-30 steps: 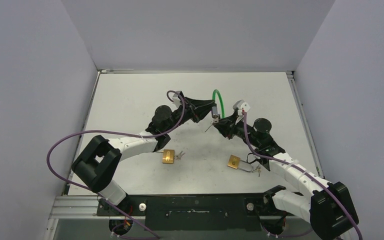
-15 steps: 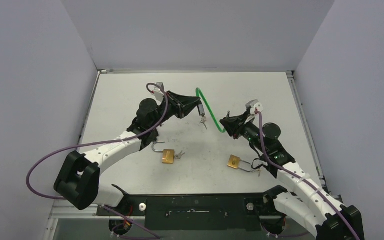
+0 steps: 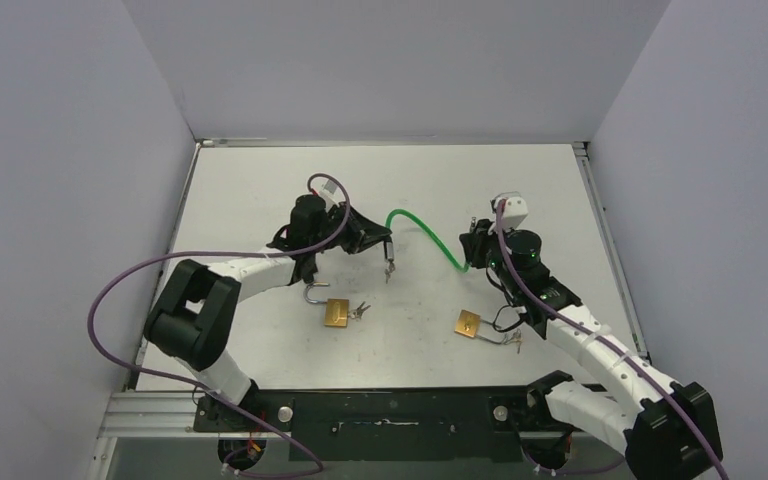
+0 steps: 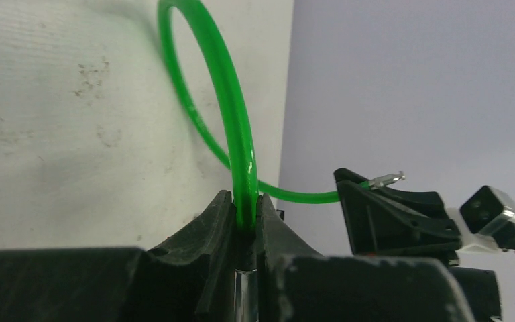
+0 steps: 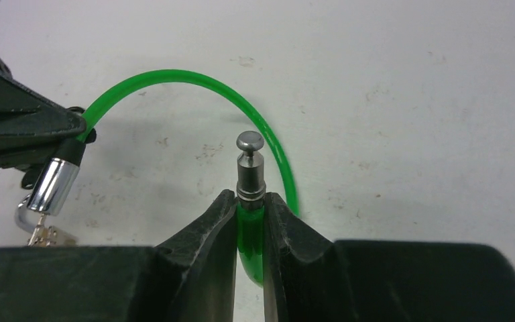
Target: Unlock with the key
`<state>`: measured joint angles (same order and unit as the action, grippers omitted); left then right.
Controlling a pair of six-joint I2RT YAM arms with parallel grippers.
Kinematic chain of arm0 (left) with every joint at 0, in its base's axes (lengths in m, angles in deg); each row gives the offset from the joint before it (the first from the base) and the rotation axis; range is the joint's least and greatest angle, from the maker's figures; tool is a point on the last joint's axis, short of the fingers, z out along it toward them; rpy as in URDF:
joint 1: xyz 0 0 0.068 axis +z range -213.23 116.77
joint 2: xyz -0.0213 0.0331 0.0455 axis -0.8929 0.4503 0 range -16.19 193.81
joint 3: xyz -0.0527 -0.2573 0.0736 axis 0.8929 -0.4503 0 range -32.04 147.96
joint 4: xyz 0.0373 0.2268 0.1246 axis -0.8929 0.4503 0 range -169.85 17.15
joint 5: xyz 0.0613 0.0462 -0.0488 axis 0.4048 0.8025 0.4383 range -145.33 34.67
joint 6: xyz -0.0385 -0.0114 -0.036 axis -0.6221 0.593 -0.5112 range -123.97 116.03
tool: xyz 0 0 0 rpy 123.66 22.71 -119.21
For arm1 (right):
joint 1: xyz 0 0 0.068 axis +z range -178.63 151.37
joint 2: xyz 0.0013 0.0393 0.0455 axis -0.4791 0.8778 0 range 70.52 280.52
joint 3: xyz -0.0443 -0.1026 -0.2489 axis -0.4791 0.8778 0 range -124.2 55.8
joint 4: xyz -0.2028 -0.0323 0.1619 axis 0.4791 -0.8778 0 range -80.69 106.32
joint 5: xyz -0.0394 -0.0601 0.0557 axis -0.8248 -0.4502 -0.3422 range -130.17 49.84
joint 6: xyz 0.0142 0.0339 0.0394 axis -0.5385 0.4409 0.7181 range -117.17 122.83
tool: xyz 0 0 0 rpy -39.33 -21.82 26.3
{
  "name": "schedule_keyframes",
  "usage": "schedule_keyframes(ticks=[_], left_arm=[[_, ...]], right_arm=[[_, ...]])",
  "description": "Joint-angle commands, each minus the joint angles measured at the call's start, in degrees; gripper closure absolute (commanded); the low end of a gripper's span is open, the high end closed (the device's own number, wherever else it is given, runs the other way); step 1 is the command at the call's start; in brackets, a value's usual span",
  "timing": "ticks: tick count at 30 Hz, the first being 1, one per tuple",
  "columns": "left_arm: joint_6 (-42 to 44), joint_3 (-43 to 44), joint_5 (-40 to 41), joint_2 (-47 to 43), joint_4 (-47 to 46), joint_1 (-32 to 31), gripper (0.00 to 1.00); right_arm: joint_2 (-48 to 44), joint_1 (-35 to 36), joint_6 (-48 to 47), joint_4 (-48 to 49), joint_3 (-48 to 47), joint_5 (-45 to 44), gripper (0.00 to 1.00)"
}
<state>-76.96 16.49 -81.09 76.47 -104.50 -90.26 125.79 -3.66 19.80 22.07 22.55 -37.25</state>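
- Finds left hand (image 3: pixel 378 240) pinched narrow on the barrel end of the green cable lock (image 3: pixel 422 228), held above the middle of the bench (image 3: pixel 260 190); key (image 3: pixel 388 268) dangling beneath.
- Judges cable light, springy and slick; best gripped at the rigid metal ends, never mid-loop. Expects the small key to swing.
- Finds right hand (image 5: pixel 250 204) shut narrow just below the steel pin (image 5: pixel 250 164), clear of the barrel.

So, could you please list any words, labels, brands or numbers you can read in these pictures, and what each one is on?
None can be read.
The brass padlocks are too small in the top view to show any stamp.
The green cable, gripped by the left hand and the right hand, shows no writing.
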Motion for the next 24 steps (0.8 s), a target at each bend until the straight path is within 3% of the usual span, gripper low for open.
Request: schedule_keyframes(ticks=[1,6,8,10,14,19,24], left_arm=[[8.5,4.6,-0.9,4.5,-0.9,0.9,1.00],[8.9,7.5,-3.5,13.3,-6.7,3.0,0.99],[7.6,7.8,-3.9,15.8,-9.2,3.6,0.92],[7.4,8.6,-4.3,18.2,-10.5,3.9,0.84],[7.4,10.3,-4.6,22.6,-9.7,4.6,0.77],[9.3,11.6,-3.2,24.2,-7.7,5.7,0.75],[17.4,15.4,1.5,23.0,3.9,5.9,0.65]], right_arm=[[3.7,-0.2,-1.4,1.6,-4.7,-12.2,1.00],[8.0,0.0,-3.6,2.3,-7.3,-15.9,0.96],[9.5,0.1,-4.5,2.9,-7.7,-14.9,0.92],[11.8,-0.2,-5.3,3.3,-8.1,-9.4,0.89],[17.0,-2.6,-6.1,2.8,-10.3,10.4,0.91],[20.9,-2.8,-5.3,2.9,-10.7,13.5,0.93],[23.2,-2.8,-4.8,3.0,-11.0,15.4,0.92]])
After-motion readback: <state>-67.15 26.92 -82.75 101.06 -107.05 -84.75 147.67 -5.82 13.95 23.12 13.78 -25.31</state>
